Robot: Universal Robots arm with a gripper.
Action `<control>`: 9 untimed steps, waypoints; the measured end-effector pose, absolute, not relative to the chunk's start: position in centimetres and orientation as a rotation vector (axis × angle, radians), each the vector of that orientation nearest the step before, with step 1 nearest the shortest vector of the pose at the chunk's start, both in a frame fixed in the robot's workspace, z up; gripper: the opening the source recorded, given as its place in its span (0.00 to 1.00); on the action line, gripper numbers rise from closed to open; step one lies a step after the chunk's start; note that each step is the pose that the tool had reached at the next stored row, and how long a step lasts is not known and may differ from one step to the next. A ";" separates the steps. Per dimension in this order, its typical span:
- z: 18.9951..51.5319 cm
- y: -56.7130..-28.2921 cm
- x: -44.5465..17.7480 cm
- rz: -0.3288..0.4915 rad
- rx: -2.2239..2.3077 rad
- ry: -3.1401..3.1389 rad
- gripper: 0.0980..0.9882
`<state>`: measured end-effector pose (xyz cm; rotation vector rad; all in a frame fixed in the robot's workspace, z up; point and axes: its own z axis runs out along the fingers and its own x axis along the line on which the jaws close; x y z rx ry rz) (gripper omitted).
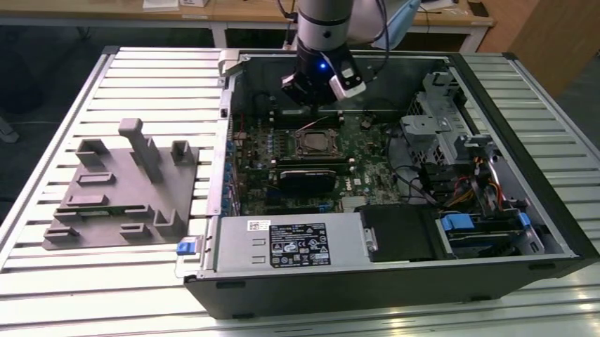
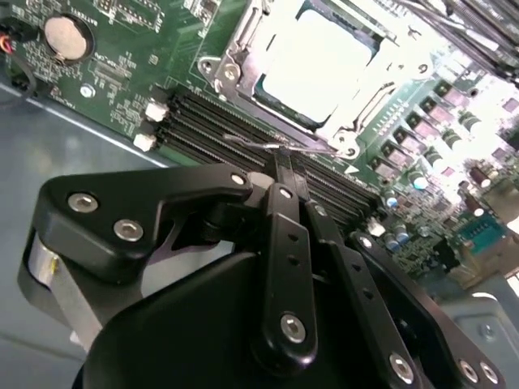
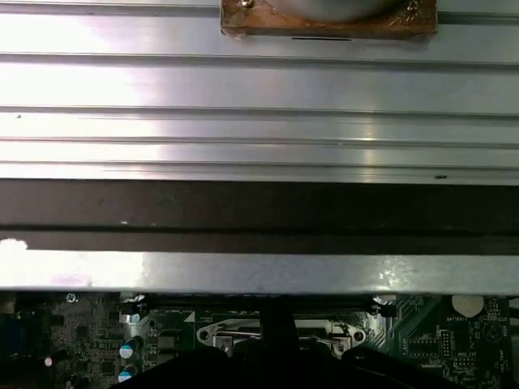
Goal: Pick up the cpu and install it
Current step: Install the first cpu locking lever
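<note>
Black linkages of my claw (image 2: 284, 174) fill the foreground of the second wrist view, its fingers drawn together to a narrow tip that appears to carry nothing. Just beyond the tip, the cpu (image 2: 320, 61) already lies in the socket (image 2: 235, 77) on the motherboard (image 2: 105, 73), its silvery top bright inside the open metal frame. To do this well, I judge I should stay centred over the socket, touch only the frame's wire lever and avoid the chip.

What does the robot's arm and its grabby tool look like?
The arm is a silvery-grey tube with a black wrist, a small blue light and a dark cable alongside. The tool is black, built of rounded links fixed with shiny silver screws.
</note>
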<state>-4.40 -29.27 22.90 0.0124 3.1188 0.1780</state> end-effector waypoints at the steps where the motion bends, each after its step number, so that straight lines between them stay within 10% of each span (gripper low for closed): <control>1: 22.8 -29.3 -4.3 0.178 0.012 3.119 0.01; 9: 22.2 -29.1 -3.6 0.178 0.012 3.119 0.01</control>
